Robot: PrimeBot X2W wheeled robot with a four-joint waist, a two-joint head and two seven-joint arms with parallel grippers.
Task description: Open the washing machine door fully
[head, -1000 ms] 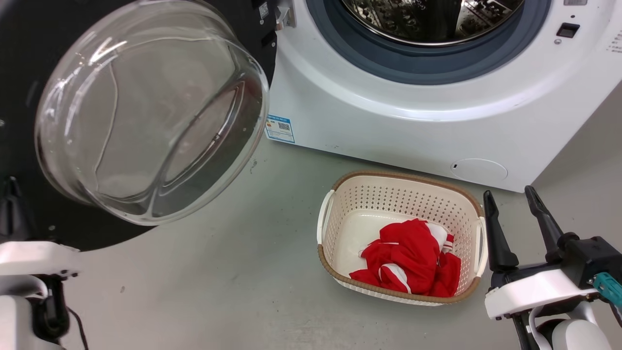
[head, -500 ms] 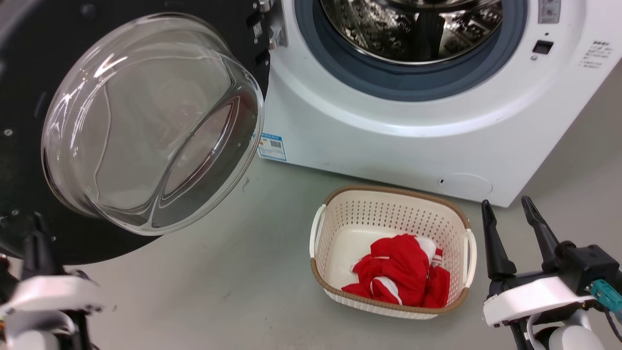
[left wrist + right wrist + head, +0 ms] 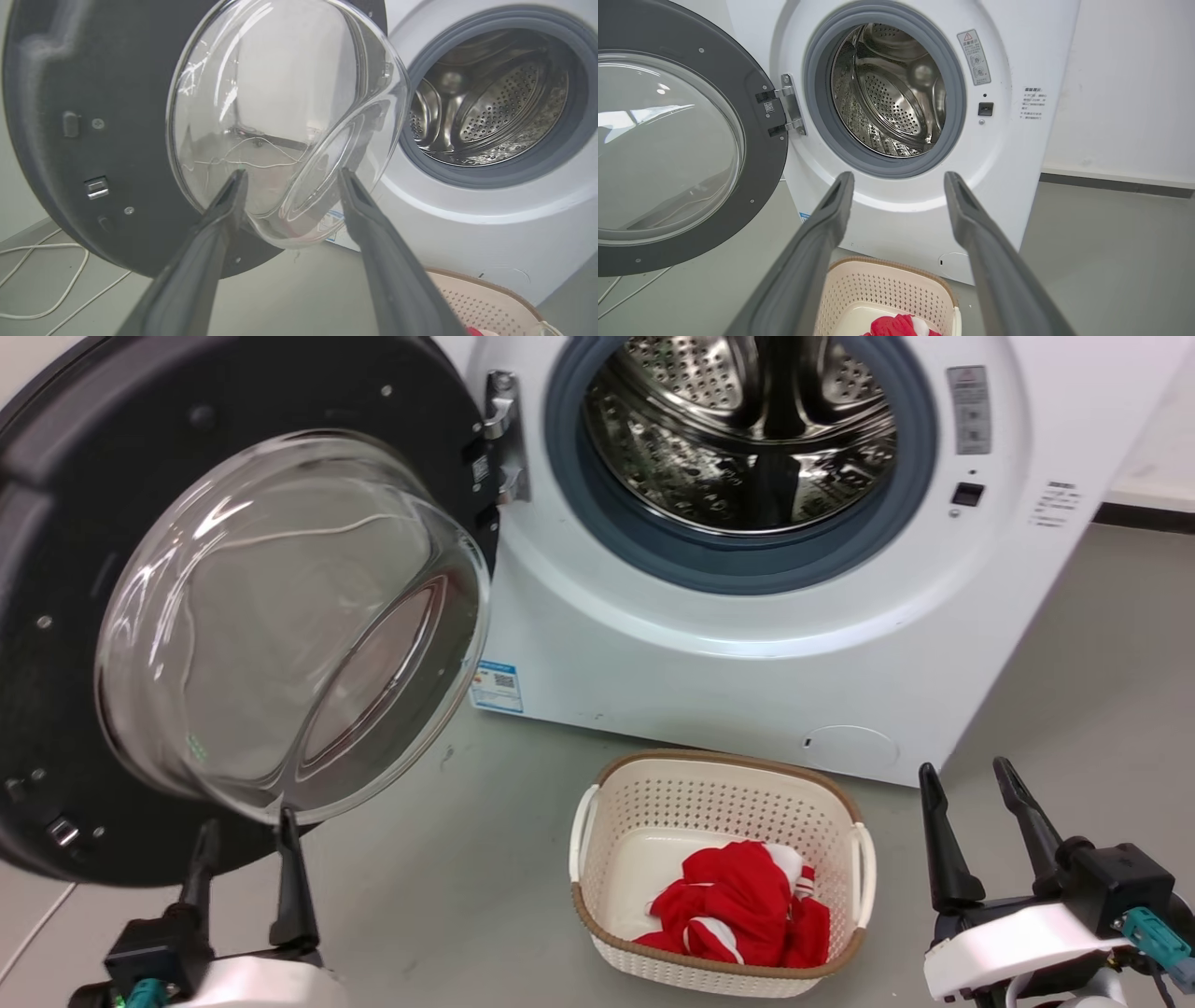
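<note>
The washing machine door (image 3: 280, 392), round and black with a clear bulging glass bowl (image 3: 280, 625), stands swung wide on its hinge at the left of the white washing machine (image 3: 700, 672). The steel drum (image 3: 738, 439) is exposed. My left gripper (image 3: 245, 826) is open just below the bowl's lower edge, touching nothing. In the left wrist view, that gripper (image 3: 292, 173) points at the bowl in the door (image 3: 93, 93). My right gripper (image 3: 963, 768) is open and empty at the lower right. In the right wrist view it (image 3: 899, 177) faces the machine (image 3: 999, 154) and the open door (image 3: 756, 140).
A cream perforated basket (image 3: 719, 775) holding red and white cloth (image 3: 738, 905) sits on the grey floor in front of the machine, between my grippers. A white cable (image 3: 46, 280) lies on the floor under the door. A wall runs to the machine's right.
The camera has tilted up, so the whole scene sits lower in the picture. My left gripper has drawn back from the door's lower left rim and moved right, under the bowl. The right gripper has moved slightly.
</note>
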